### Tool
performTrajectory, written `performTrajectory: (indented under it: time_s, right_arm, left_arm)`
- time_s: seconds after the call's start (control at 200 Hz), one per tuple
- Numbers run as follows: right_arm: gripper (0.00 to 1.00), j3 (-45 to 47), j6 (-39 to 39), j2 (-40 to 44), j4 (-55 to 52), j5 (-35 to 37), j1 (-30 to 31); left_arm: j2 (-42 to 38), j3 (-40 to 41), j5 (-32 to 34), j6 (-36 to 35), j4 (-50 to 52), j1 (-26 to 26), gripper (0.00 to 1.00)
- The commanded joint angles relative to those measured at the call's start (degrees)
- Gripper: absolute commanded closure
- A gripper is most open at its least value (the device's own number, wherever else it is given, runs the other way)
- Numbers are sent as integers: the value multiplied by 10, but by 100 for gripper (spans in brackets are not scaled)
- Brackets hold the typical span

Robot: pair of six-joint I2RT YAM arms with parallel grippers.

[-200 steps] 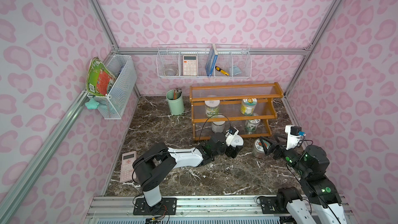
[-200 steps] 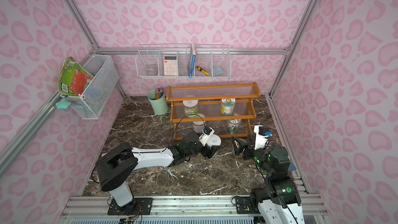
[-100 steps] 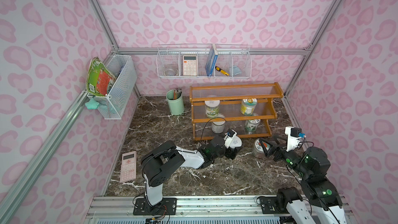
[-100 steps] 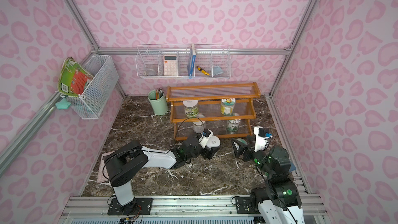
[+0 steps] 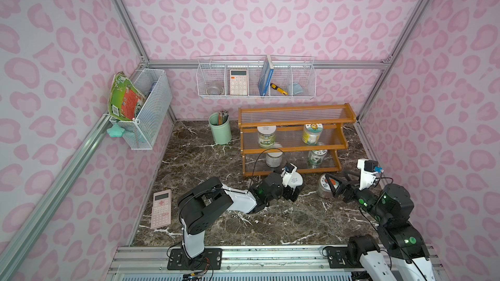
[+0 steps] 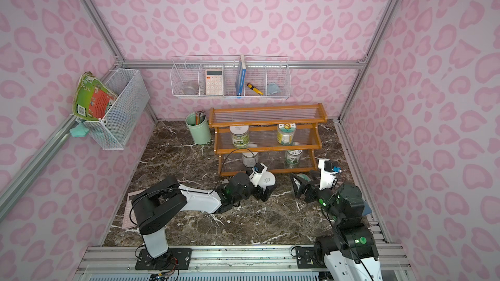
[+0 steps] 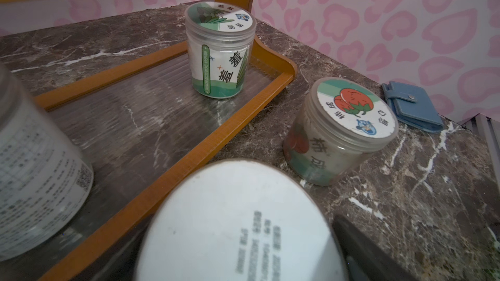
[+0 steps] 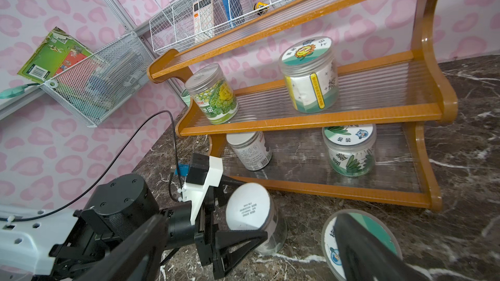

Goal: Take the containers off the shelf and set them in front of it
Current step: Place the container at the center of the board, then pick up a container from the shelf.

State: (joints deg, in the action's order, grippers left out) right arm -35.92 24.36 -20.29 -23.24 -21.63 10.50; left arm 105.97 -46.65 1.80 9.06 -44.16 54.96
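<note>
The shelf (image 5: 296, 116) holds a white-lidded jar (image 5: 266, 135) and a sunflower-lidded jar (image 5: 312, 132) on its middle tier. On the bottom tier stand another white-lidded jar (image 5: 273, 158) and a leaf-lidded jar (image 5: 317, 156). My left gripper (image 5: 294, 186) is shut on a third white-lidded jar (image 8: 251, 212), low over the marble just in front of the shelf. A tomato-lidded jar (image 5: 324, 186) stands on the marble to its right. My right gripper (image 5: 339, 182) is open just to the right of that jar, with one finger (image 8: 359, 247) over its lid.
A mint-green pencil cup (image 5: 219, 131) stands left of the shelf. A pink calculator (image 5: 161, 208) lies near the left wall, and a blue wallet (image 7: 412, 109) by the right wall. Wire baskets (image 5: 255, 77) (image 5: 146, 109) hang on the back and left walls.
My left arm's elbow has swung forward, and its gripper with the white-lidded jar has sunk slightly toward the marble. The right gripper has stayed open beside the tomato-lidded jar.
</note>
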Motion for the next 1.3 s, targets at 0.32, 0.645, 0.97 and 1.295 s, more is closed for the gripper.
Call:
performTrajectory:
  time_s: [0.32, 0.645, 0.97, 1.295]
  right_arm:
    - [1, 6, 3, -11, 31, -2, 1]
    - [1, -6, -10, -42, 38, -4, 6]
    - [1, 5, -5, -58, 72, -31, 6]
    - [1, -8, -19, -77, 85, -35, 7]
  left_arm:
    - [-69, 24, 94, -17, 6, 29, 1]
    - [-187, -65, 198, -27, 246, 40, 1]
    - [-282, -104, 219, -42, 396, -31, 1]
    - [-361, -52, 94, -33, 391, -143, 1]
